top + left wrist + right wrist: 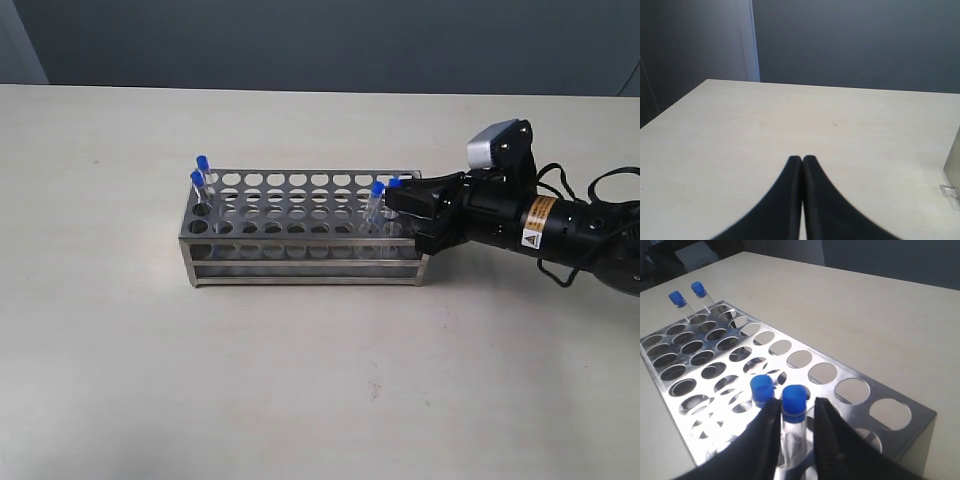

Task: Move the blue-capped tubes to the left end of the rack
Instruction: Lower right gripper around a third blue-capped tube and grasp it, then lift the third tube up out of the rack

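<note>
The rack (pixel 300 262) lies on the table (pixel 300 380), its long side going left to right in the exterior view. The blue-capped tubes (pixel 202 165) stand up in its holes, caps on top, leaning a bit. Two are at the left end and two at the right end. The right gripper (pixel 392 204) is at the right end. Only the right wrist view shows its jaws on both sides of the end tube (pixel 794 400), very near it; I cannot tell if they squeeze it. The next tube (pixel 761 387) stands just beside. The left gripper (pixel 802 160) shows only in the left wrist view, jaws pressed together over the table.
</note>
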Controlling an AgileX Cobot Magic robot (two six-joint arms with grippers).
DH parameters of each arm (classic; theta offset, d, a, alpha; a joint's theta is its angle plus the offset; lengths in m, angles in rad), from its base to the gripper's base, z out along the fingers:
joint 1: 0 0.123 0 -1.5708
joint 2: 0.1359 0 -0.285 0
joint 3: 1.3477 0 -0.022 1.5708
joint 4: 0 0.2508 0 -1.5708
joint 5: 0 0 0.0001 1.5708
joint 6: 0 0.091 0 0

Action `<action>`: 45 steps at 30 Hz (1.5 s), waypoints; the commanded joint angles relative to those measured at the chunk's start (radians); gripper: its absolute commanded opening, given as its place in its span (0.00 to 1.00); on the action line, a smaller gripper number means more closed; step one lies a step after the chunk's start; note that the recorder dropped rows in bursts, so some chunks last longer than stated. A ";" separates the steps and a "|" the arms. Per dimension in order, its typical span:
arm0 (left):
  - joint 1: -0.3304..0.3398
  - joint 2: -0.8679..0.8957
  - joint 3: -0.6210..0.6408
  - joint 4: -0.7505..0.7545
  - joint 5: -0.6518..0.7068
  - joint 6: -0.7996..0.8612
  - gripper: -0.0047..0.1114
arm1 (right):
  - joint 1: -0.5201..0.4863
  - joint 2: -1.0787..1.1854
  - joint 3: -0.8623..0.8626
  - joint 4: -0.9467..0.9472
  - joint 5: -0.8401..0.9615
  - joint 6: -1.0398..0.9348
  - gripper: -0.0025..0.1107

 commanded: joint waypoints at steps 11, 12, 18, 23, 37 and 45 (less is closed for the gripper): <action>-0.007 -0.004 0.003 -0.004 -0.003 -0.002 0.04 | 0.024 0.001 -0.005 0.011 0.003 -0.032 0.22; -0.007 -0.004 0.003 -0.004 -0.003 -0.002 0.04 | 0.027 0.001 -0.005 0.016 0.003 -0.031 0.22; -0.007 -0.004 0.003 -0.004 -0.003 -0.002 0.04 | 0.027 0.001 -0.009 0.065 0.010 -0.045 0.22; -0.007 -0.004 0.003 -0.004 -0.003 -0.002 0.04 | 0.039 0.001 -0.031 0.062 0.041 -0.037 0.11; -0.007 -0.004 0.003 -0.003 -0.003 -0.002 0.04 | 0.044 -0.103 -0.033 0.057 0.100 -0.028 0.01; -0.007 -0.004 0.003 -0.003 -0.003 -0.002 0.04 | 0.044 -0.314 -0.033 0.014 0.246 0.027 0.01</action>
